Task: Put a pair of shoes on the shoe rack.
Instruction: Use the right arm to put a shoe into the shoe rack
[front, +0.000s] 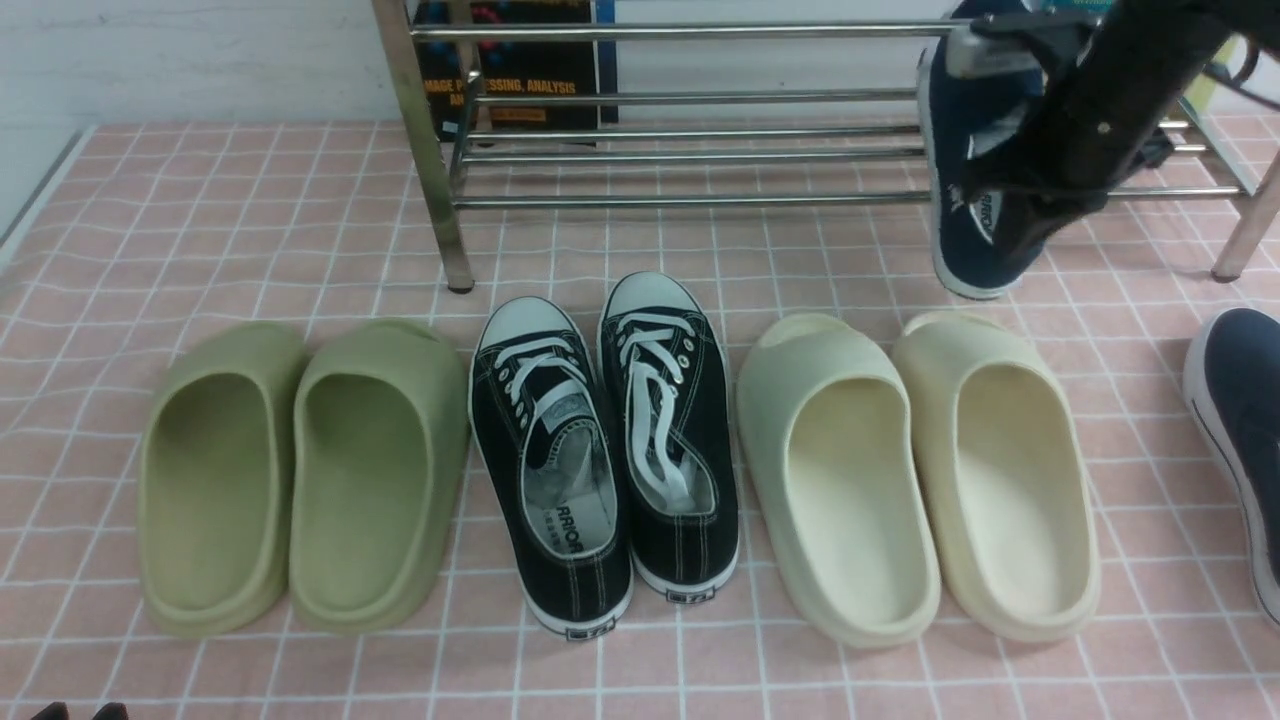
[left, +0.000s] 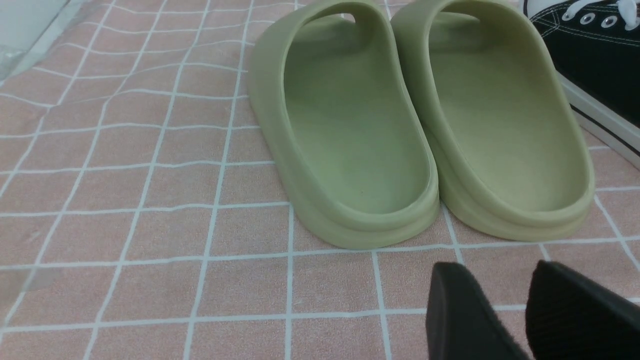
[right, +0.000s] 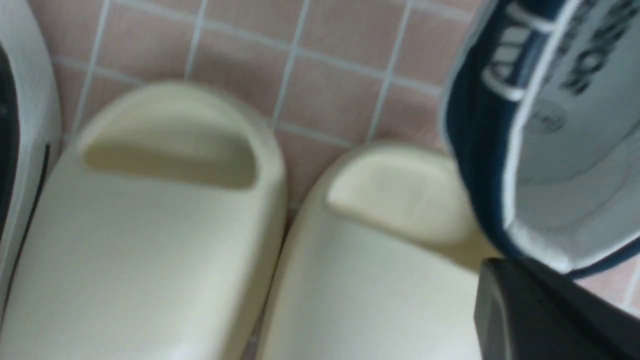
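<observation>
We see the right tool (front: 1005, 220) closed on the collar of one navy shoe (front: 950, 150), which hangs nearly upright with its white sole facing the robot's left and its lower end down near the bench (front: 250, 230); we cannot tell whether that end touches the pink checked cloth. In the front view this shoe crosses in front of the right part of the shoe rack (front: 700, 199), and it does not lie on the chrome bars. In the right wrist view its light grey lining shows close above the cream slides (front: 920, 470). The second navy shoe (front: 1245, 440) lies flat on the bench at the far right, cut off by the picture's edge, just beside the cream slides and close to the rack's right front leg. The left tool (left: 495, 270) hovers low near the heels of the green slides (front: 300, 470), its two black fingers (left: 460, 310) apart with nothing between them. Between the two pairs of slides stand the black lace-up sneakers (front: 605, 450), toes toward the rack. A dark book (front: 515, 70) stands behind the rack.
</observation>
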